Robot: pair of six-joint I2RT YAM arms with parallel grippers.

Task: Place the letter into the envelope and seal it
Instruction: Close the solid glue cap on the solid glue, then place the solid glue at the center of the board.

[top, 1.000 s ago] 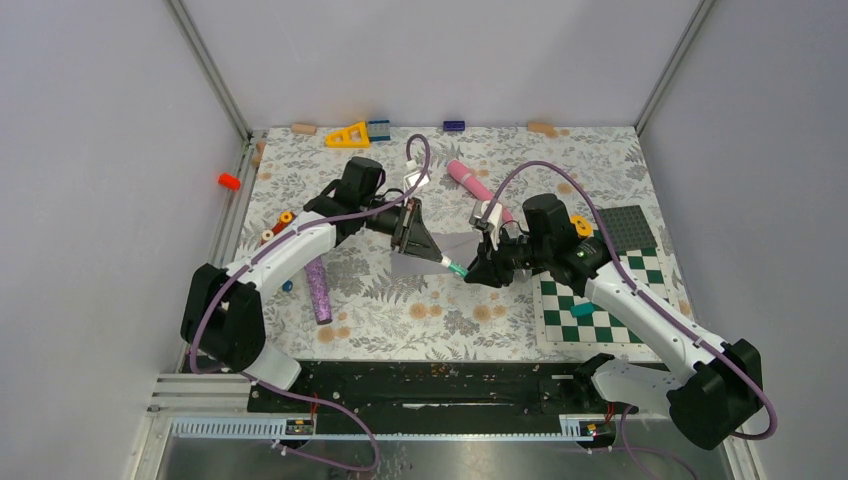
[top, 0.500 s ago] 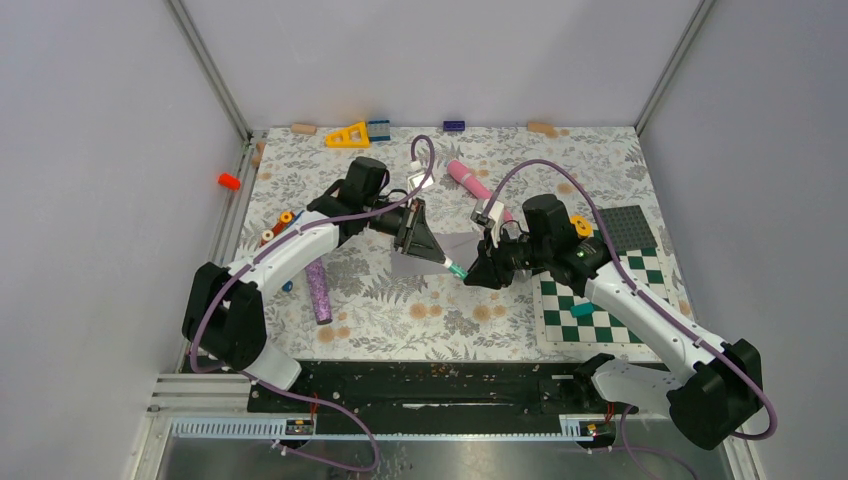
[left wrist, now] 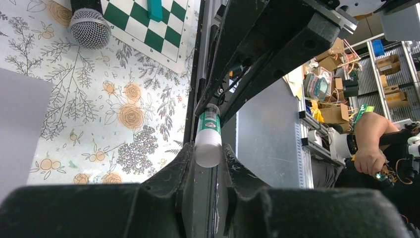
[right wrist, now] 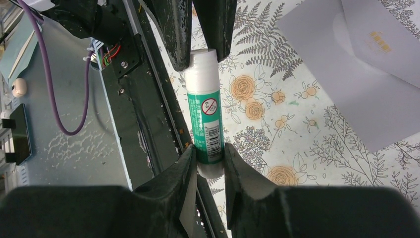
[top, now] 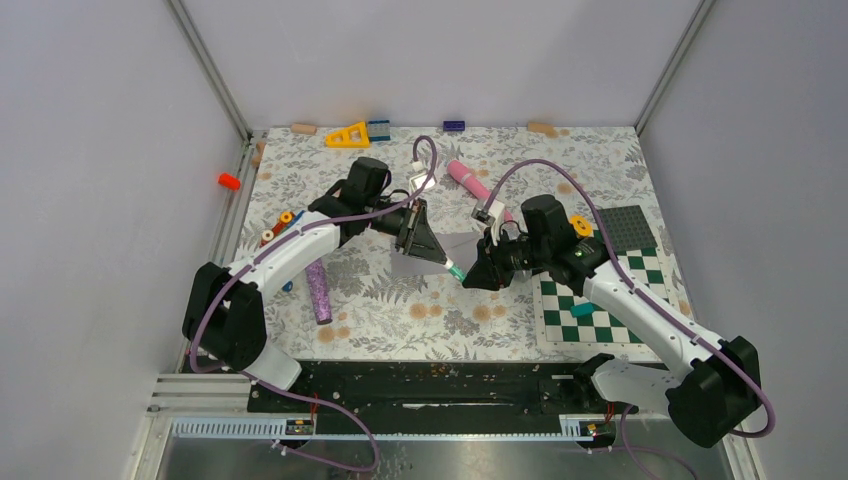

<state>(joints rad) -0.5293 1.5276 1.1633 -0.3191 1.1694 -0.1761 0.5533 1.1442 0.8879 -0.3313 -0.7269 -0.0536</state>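
Currently the left jaws clamp the white cap of a glue stick [right wrist: 205, 106], the right jaws clamp its opposite end. The envelope [right wrist: 356, 64] lies flat on the desk [top: 400, 310] beneath the left jaws.

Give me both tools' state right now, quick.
Left tool: closed on the glue stick, at its white end.
Right tool: closed on the same glue stick, at its green end.
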